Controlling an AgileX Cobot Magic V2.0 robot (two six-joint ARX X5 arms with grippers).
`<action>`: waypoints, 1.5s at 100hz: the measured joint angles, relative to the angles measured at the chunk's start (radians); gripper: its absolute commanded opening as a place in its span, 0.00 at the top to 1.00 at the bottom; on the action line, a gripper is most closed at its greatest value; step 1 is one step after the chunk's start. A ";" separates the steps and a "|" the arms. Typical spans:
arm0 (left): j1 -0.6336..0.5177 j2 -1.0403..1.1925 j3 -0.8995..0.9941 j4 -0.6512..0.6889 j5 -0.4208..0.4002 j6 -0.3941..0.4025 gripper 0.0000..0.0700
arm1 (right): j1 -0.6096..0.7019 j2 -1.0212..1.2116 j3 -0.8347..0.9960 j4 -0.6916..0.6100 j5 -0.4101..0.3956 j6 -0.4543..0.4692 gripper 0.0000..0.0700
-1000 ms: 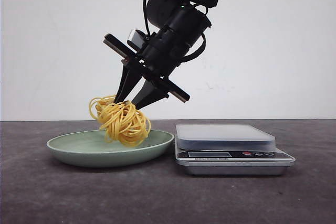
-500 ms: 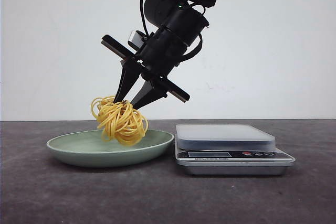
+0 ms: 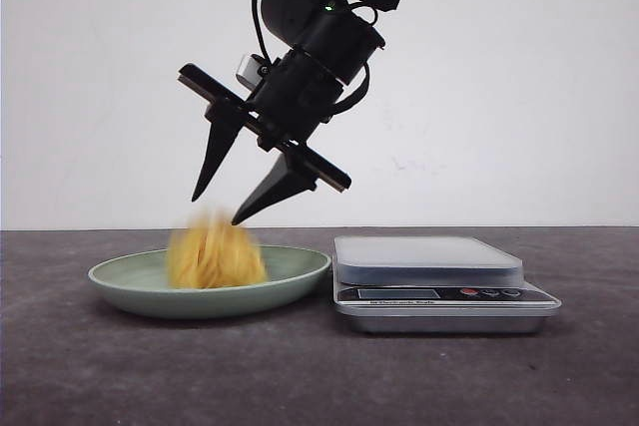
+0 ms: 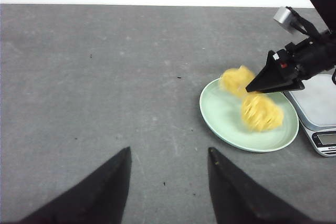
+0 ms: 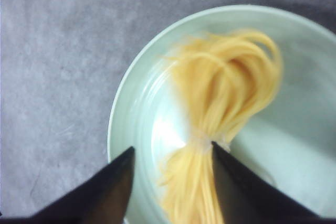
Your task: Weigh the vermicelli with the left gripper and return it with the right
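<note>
The vermicelli [image 3: 215, 256], a yellow-orange nest blurred by motion, is in the pale green plate [image 3: 300, 271], clear of the fingers. My right gripper [image 3: 215, 211] is open just above it, tilted down to the left, holding nothing. In the right wrist view the open right gripper [image 5: 172, 148] frames the blurred vermicelli [image 5: 226, 87] over the plate [image 5: 131, 103]. My left gripper [image 4: 169, 150] is open and empty over bare table, well away from the plate [image 4: 220, 114]. Its view shows the vermicelli [image 4: 260, 113] and a right fingertip [image 4: 273, 77]. The left gripper is outside the front view.
A silver digital kitchen scale [image 3: 429, 256] with an empty platform stands right beside the plate, on its right; it also shows at the edge of the left wrist view [image 4: 320, 103]. The table is dark grey, with a white wall behind.
My right gripper opened and moved a little sideways. The vermicelli left its fingers and dropped into the plate.
</note>
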 measured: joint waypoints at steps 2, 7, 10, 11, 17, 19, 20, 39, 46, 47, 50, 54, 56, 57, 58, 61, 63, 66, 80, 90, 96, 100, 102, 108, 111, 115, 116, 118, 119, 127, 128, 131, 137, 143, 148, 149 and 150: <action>0.000 0.000 0.000 -0.001 0.000 0.000 0.61 | -0.002 0.000 0.000 0.000 0.000 0.000 0.53; 0.000 0.000 0.000 -0.001 0.000 0.000 0.61 | -0.004 0.000 0.000 0.001 0.001 0.000 0.53; 0.000 0.000 0.000 -0.001 0.000 0.000 0.61 | -0.005 0.000 0.000 0.001 0.001 0.000 0.53; 0.000 0.000 0.000 -0.001 0.000 0.000 0.61 | -0.005 0.000 0.000 0.001 0.001 0.000 0.53; 0.000 0.000 0.000 -0.001 0.000 0.000 0.61 | -0.005 0.000 0.000 0.000 0.001 -0.002 0.53; 0.000 0.000 0.000 -0.001 0.000 0.000 0.61 | -0.005 0.000 0.000 -0.001 0.003 -0.004 0.53; 0.000 0.000 0.000 -0.001 0.000 0.000 0.61 | -0.005 0.000 0.000 -0.001 0.005 -0.005 0.53; 0.000 0.000 0.000 0.000 0.000 0.000 0.61 | -0.005 -0.043 0.000 -0.064 0.119 -0.076 0.53; 0.000 0.000 0.000 0.000 0.000 0.000 0.61 | -0.009 -0.099 0.000 -0.097 0.177 -0.124 0.53; 0.000 0.000 0.000 0.000 0.000 0.000 0.61 | -0.009 -0.110 0.000 -0.103 0.187 -0.132 0.53; 0.000 0.000 0.000 0.002 0.000 0.000 0.61 | -0.009 -0.142 0.000 -0.118 0.219 -0.155 0.53; 0.000 0.000 0.000 0.005 0.000 0.000 0.61 | -0.009 -0.191 0.000 -0.138 0.268 -0.188 0.53; 0.000 0.000 0.000 0.006 0.000 0.000 0.61 | -0.010 -0.216 0.000 -0.148 0.294 -0.205 0.53; 0.000 0.000 0.000 0.007 0.000 0.000 0.61 | -0.010 -0.228 0.000 -0.152 0.306 -0.213 0.53; 0.000 0.000 0.000 0.008 0.000 0.000 0.61 | -0.010 -0.241 0.000 -0.158 0.319 -0.221 0.53; 0.000 0.000 0.000 0.008 0.000 0.000 0.61 | -0.011 -0.278 0.001 -0.174 0.352 -0.246 0.53; 0.000 0.000 0.000 0.008 0.000 0.000 0.61 | -0.011 -0.303 0.003 -0.189 0.372 -0.261 0.53; 0.000 0.000 0.000 0.008 0.000 0.000 0.61 | -0.013 -0.340 0.004 -0.208 0.397 -0.284 0.53; 0.000 0.000 0.000 0.008 0.000 0.000 0.61 | -0.014 -0.510 0.005 -0.313 0.481 -0.366 0.53; 0.000 0.000 0.000 0.008 0.000 0.000 0.61 | -0.013 -0.640 0.005 -0.388 0.518 -0.392 0.53; 0.000 0.000 0.000 0.008 0.000 0.000 0.61 | -0.013 -0.724 0.005 -0.432 0.529 -0.399 0.53; 0.000 0.000 0.000 0.010 0.000 0.000 0.61 | -0.013 -0.781 0.005 -0.462 0.541 -0.402 0.53; 0.000 0.000 0.000 0.011 0.000 0.000 0.61 | -0.012 -0.809 0.005 -0.478 0.546 -0.404 0.53; 0.000 0.000 0.000 0.026 0.000 0.000 0.61 | -0.011 -0.889 0.006 -0.536 0.565 -0.405 0.53; 0.000 0.000 0.000 0.033 0.000 0.000 0.61 | -0.011 -0.924 0.008 -0.569 0.569 -0.405 0.53; 0.000 0.000 0.000 0.040 0.000 0.000 0.61 | -0.011 -0.965 0.009 -0.613 0.573 -0.405 0.53; 0.000 0.000 0.000 0.042 0.000 0.000 0.61 | -0.011 -0.974 0.009 -0.625 0.575 -0.405 0.53; 0.000 0.000 0.000 0.044 0.000 0.000 0.61 | -0.011 -0.993 0.009 -0.647 0.576 -0.405 0.53; 0.000 0.000 0.000 0.045 0.000 0.000 0.61 | -0.011 -1.001 0.009 -0.658 0.577 -0.405 0.53; 0.000 0.000 0.000 0.045 0.002 0.000 0.61 | -0.011 -1.065 0.009 -0.740 0.600 -0.404 0.53; 0.000 0.000 0.000 0.045 0.003 0.000 0.61 | -0.011 -1.072 0.009 -0.748 0.602 -0.404 0.53; 0.000 0.000 0.000 0.045 0.004 0.000 0.61 | -0.011 -1.093 0.009 -0.768 0.602 -0.404 0.53; 0.000 0.000 0.000 0.045 0.007 0.000 0.61 | -0.009 -1.134 -0.002 -0.790 0.602 -0.402 0.53; 0.000 0.000 0.000 0.045 0.009 0.000 0.61 | -0.009 -1.178 -0.017 -0.808 0.601 -0.394 0.53; 0.000 0.000 0.000 0.045 0.011 0.000 0.61 | -0.009 -1.216 -0.035 -0.820 0.602 -0.387 0.53; 0.000 0.000 0.000 0.045 0.011 0.000 0.61 | -0.009 -1.224 -0.039 -0.821 0.601 -0.385 0.53; 0.000 0.000 0.000 0.046 0.011 0.000 0.61 | -0.009 -1.232 -0.043 -0.821 0.601 -0.385 0.53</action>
